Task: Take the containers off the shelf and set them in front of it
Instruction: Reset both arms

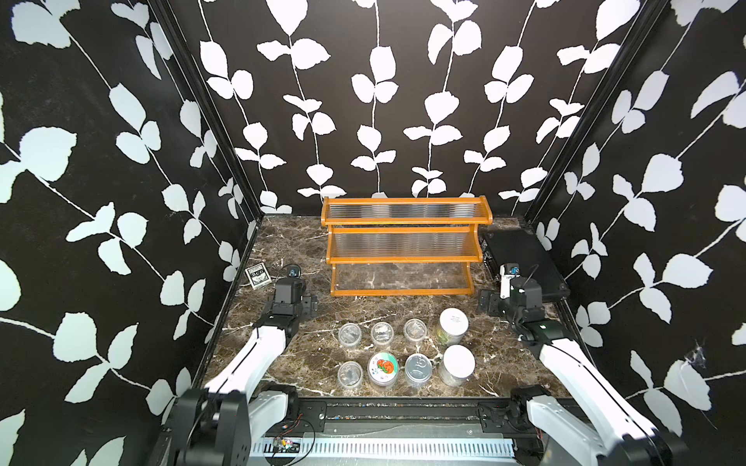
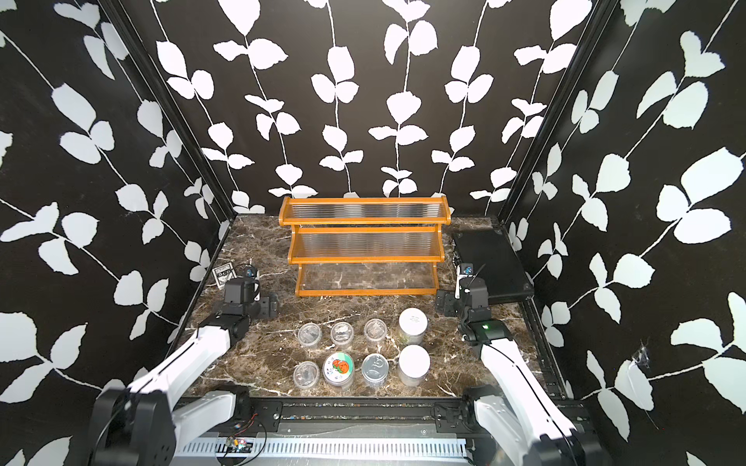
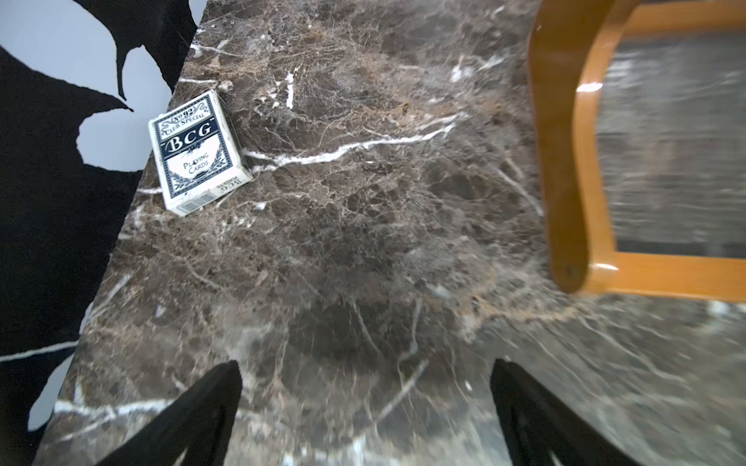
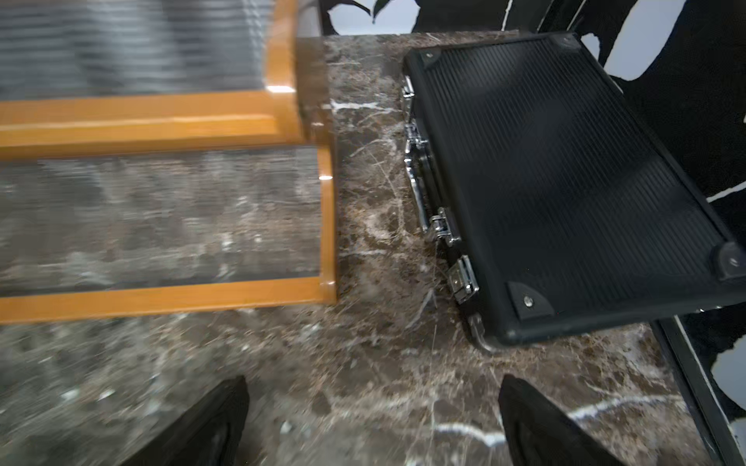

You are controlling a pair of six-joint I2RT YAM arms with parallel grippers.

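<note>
Eight containers in two rows on the counter, just in front of the shelf. Left hand and right hand both spread wide, gripping nothing. Legible on the card box: "No 92 Club Special", "BCG", "Playing Cards".
</note>
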